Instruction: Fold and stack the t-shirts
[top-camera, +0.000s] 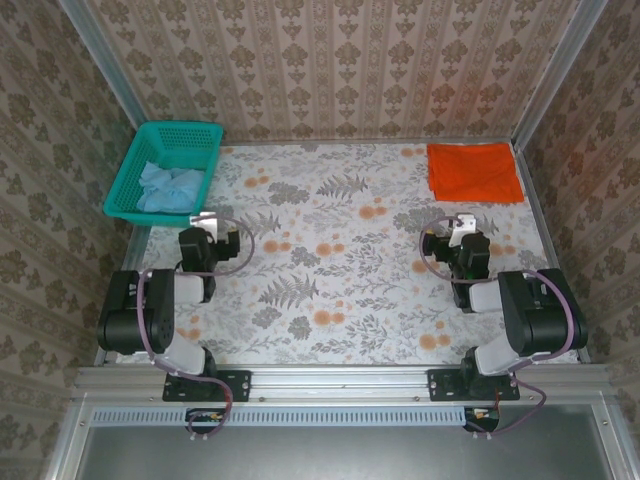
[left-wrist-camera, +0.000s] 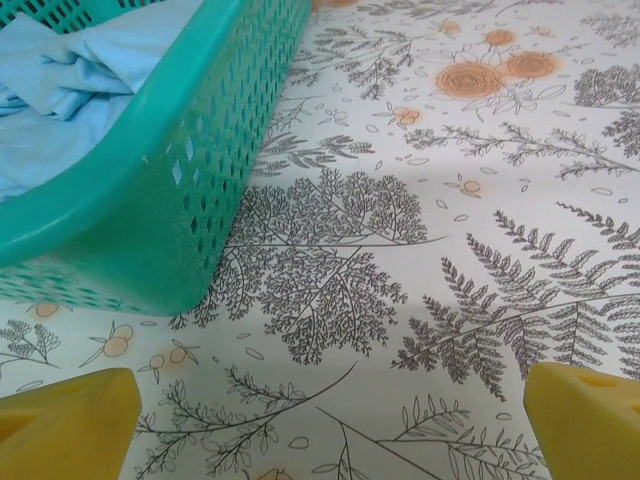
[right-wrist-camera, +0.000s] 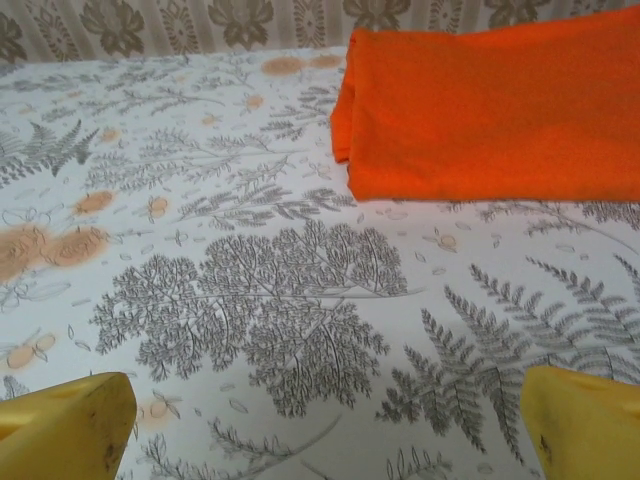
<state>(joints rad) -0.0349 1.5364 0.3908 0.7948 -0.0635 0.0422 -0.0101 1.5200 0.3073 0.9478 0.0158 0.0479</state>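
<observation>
An orange t-shirt (top-camera: 475, 171) lies folded flat at the table's far right; the right wrist view has it (right-wrist-camera: 490, 105) just ahead. A pale light-blue t-shirt (top-camera: 170, 186) sits crumpled inside the teal mesh basket (top-camera: 135, 175) at the far left, also caught by the left wrist view (left-wrist-camera: 70, 90). My left gripper (top-camera: 203, 222) hovers near the basket's front corner, its yellow fingertips (left-wrist-camera: 70, 425) spread wide over bare tablecloth. My right gripper (top-camera: 460, 226) stands short of the orange shirt, fingertips (right-wrist-camera: 585, 420) wide apart with nothing between them.
The basket's wall (left-wrist-camera: 190, 180) is close on the left gripper's left. Patterned walls (top-camera: 330, 60) enclose the table on three sides. A floral tablecloth (top-camera: 330, 250) covers the table between the two arms.
</observation>
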